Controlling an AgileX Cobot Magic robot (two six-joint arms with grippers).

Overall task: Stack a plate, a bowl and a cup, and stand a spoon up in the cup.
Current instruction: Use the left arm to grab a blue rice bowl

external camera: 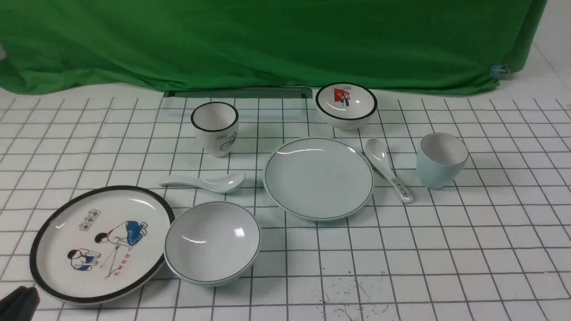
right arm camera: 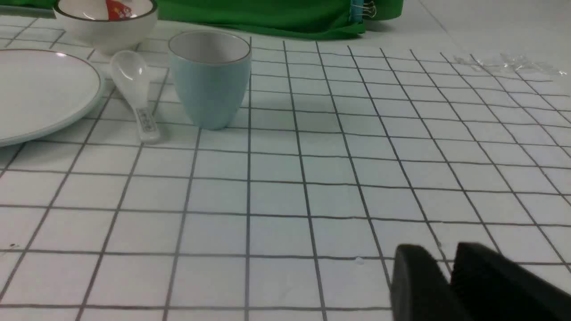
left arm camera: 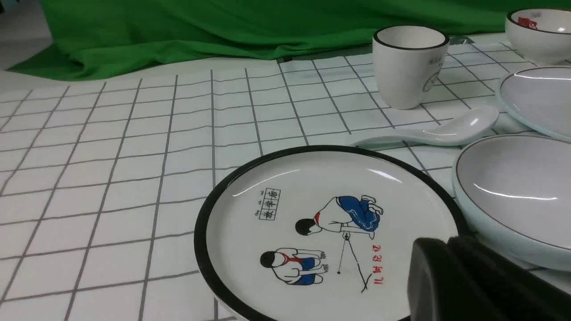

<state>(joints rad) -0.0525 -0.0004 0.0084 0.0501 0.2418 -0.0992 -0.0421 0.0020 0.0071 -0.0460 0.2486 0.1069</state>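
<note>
The plain plate [external camera: 318, 178] lies mid-table. The plain bowl [external camera: 212, 241] rests in front of it to the left, beside the cartoon plate. An all-white spoon [external camera: 205, 182] lies between the bowl and the bicycle cup. Right of the plate stands the pale blue cup [external camera: 441, 159], upright and empty. My left gripper [left arm camera: 447, 240] is shut and empty, high above the near edge of the cartoon plate, and shows in the front view's bottom-left corner [external camera: 18, 303]. My right gripper [right arm camera: 439, 249] hovers over bare table well short of the cup [right arm camera: 209, 78], its fingers slightly apart and empty.
A black-rimmed plate with cartoon children [external camera: 49, 249] sits front left. A white cup with a bicycle drawing [external camera: 215, 128] and a small bowl with a red picture [external camera: 346, 104] stand at the back. A spoon with a printed handle [external camera: 388, 169] lies between plate and blue cup. Green cloth [external camera: 267, 44] hangs behind.
</note>
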